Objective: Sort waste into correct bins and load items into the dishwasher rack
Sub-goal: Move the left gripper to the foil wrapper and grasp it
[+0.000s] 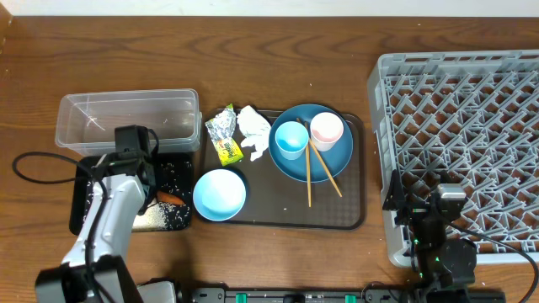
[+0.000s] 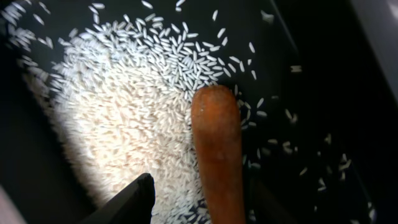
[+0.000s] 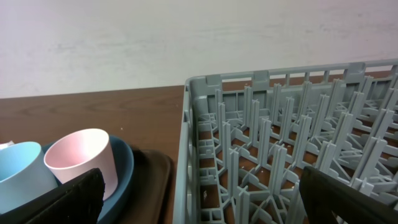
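Observation:
The orange carrot (image 2: 217, 149) lies on a heap of white rice (image 2: 124, 106) in the black tray (image 1: 84, 198). My left gripper (image 2: 199, 186) stands open around the carrot's near end, with a gap between its left finger (image 2: 134, 199) and the carrot. From overhead, the carrot (image 1: 171, 199) shows just beside my left gripper (image 1: 156, 189). The clear tub (image 1: 126, 118) stands behind the black tray. My right gripper (image 3: 208, 193) is wide open and holds nothing, low over the near left wall of the grey rack (image 3: 193, 124). In the overhead view my right gripper (image 1: 438, 210) sits at the rack's (image 1: 459, 126) front edge.
A brown serving tray (image 1: 354, 215) holds the wrapper (image 1: 223, 136), tissue (image 1: 253, 126), light-blue bowl (image 1: 219, 194) and the dark-blue plate (image 1: 324, 160). On the plate stand a blue cup (image 1: 291, 139) and a pink cup (image 1: 327, 129), with chopsticks (image 1: 309, 181) laid across it.

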